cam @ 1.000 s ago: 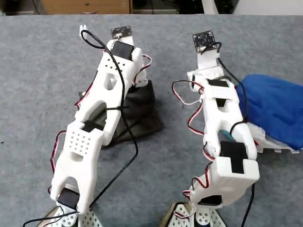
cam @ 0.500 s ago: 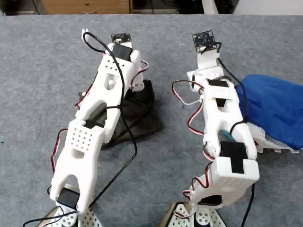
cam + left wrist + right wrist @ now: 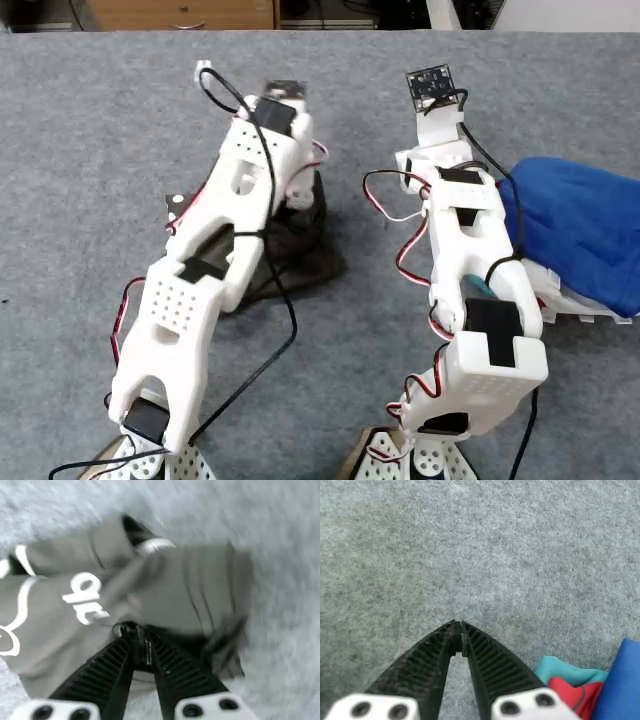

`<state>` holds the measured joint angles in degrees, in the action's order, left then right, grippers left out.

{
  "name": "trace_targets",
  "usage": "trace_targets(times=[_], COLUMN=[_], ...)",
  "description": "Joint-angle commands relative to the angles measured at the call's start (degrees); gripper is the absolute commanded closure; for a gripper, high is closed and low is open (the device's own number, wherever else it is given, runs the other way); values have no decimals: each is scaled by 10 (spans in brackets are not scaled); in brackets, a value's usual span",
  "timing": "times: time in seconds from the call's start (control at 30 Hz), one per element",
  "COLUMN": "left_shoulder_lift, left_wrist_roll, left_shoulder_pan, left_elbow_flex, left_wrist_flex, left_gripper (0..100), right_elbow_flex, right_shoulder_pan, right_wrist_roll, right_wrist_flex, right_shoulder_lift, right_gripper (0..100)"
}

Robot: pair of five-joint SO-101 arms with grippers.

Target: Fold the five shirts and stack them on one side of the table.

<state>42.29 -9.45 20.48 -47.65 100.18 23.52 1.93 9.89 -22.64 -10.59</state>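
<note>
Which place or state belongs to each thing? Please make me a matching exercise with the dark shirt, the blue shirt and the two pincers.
Things
1. dark shirt
2. blue shirt
3. left pincer
4. right pincer

Places or states
A. shut, above the bare grey table
B. lies on top of a pile at the right side
C. shut on dark cloth
D. crumpled under the left arm, with white print on it

Right pairs: 1-D, 2-B, 3-C, 4-A.
</note>
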Motion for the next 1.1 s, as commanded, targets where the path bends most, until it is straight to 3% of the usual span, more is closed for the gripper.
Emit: trace_targets(times=[0.0,0.27,0.43,0.67,0.9,1.07], left_shoulder_lift=[-79,-156,-173,-174,-218,-162], left_wrist_roll=[26,26,25,8,5,5], left_shoulder_pan=[22,37,96,156,37,-24], left_elbow_flex=[70,156,146,102,85,103], left_wrist_flex=[8,8,6,6,7,-7], left_gripper=[981,981,980,979,979,979], right_elbow_flex=[-29,-29,-29,-40,-39,-39], right_shoulder_pan=[11,12,22,69,66,65], right_wrist_roll=[-7,-8,-9,-75,-73,-73], right_wrist_flex=[14,14,14,22,22,22], right_shoulder_lift=[2,3,5,2,2,2], right_gripper=[993,993,993,993,993,993])
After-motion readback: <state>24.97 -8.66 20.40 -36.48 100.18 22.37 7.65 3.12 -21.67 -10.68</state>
